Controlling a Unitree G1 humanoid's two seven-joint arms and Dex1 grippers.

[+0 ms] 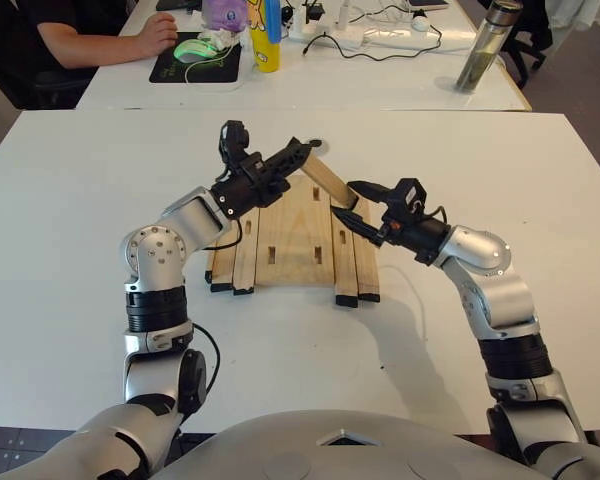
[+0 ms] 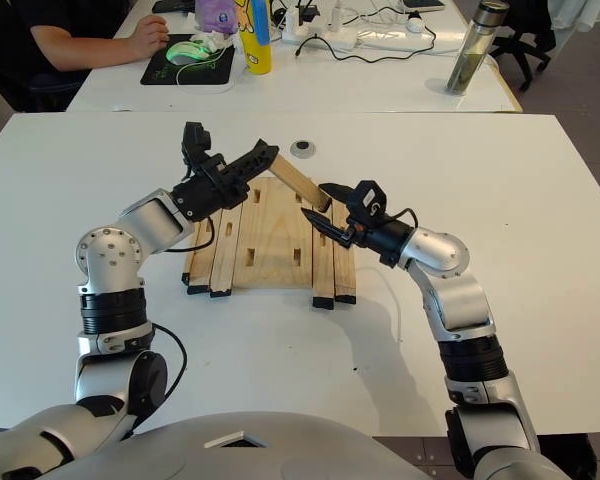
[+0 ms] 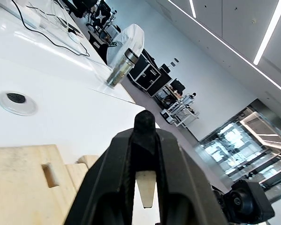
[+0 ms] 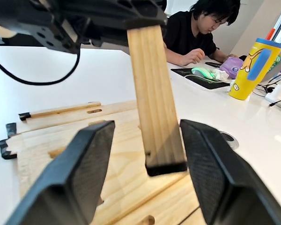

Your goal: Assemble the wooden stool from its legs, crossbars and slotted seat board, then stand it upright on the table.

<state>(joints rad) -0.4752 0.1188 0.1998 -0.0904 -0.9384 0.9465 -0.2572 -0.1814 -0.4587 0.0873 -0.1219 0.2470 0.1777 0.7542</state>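
A wooden leg (image 1: 330, 183) is held clear of the table (image 1: 80, 200), clamped near its upper end by the left gripper (image 1: 298, 152). In the left wrist view a sliver of wood is seen pinched between the closed fingers. From that grip the leg slopes down toward 4 o'clock, and its dark-capped lower end hangs above the 1 o'clock corner of the seat board (image 1: 290, 245).

The board lies flat at the middle of the table with its slots facing up. More legs and crossbars are laid along its 9 o'clock edge (image 1: 225, 265) and its 3 o'clock edge (image 1: 355, 265).

The right gripper (image 1: 347, 202) is partly open. Its fingers (image 4: 79, 173) are set on either side of the capped end, and no contact with the wood is seen.

The step is judged to be a handover, or a two-handed steadying, before the leg is seated.

- **Dropped leg:** If the left grip were released before the right fingers had closed, the leg would fall onto the board and could knock the loose pieces askew.
- **Swinging leg:** If only the capped tip were taken, little wood would be gripped, and the leg could swing about that pinch.
- **Jammed tenon:** The leg is tilted, so the tenon could jam if it were pushed toward a slot at this angle.
- **Sliding board:** The board is not seen to be held down, so it could be shoved across the table.
- **Colliding grippers:** The grippers are near each other, and a misjudged closing move could bring them together.
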